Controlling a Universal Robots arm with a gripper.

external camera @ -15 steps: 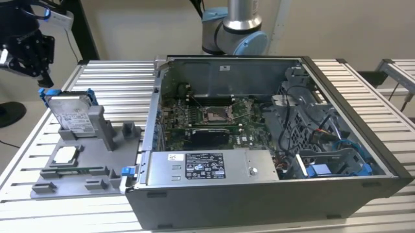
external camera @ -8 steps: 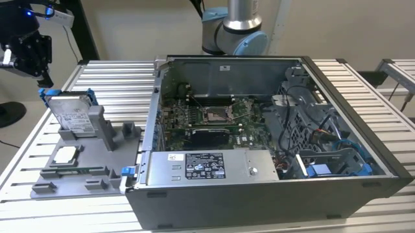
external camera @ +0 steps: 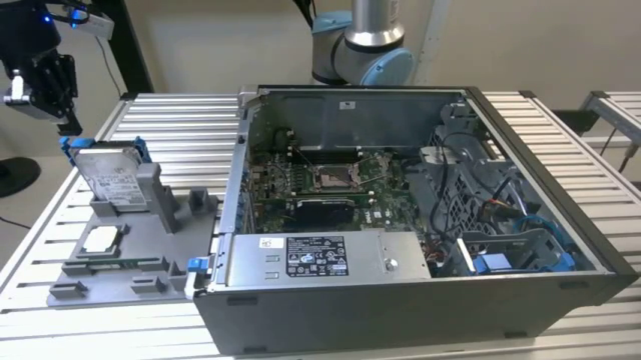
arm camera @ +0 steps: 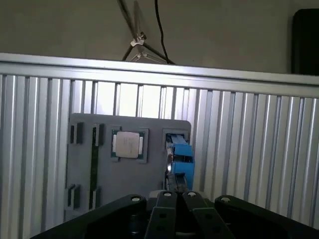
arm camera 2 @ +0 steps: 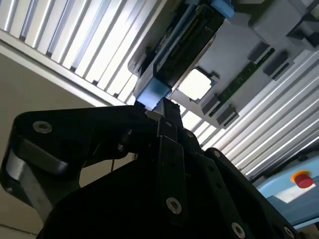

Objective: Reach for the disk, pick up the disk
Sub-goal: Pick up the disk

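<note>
Metal is seen nearly everywhere: the table is built of ribbed aluminium slats, and the disk is a flat rectangular silver slab with a white printed label, clipped in a blue plastic frame. The disk is stood on edge in a slot of a matte grey moulded fixture, which lies on the table to the exterior view's left of an open computer case. Its long axis is set near upright, leaned slightly, with the labelled face turned toward the exterior camera. A small square silver chip is seated flat in the fixture just in front of it. In the first wrist view the disk is seen edge-on, its blue frame beside the chip. The black pincer is hung from above, pointed downward at the upper corner of the frame on the exterior view's left; contact cannot be made out. Its fingers are seen drawn together, nothing between them. In the second wrist view the pincer is found just beside the blue frame end.
</note>
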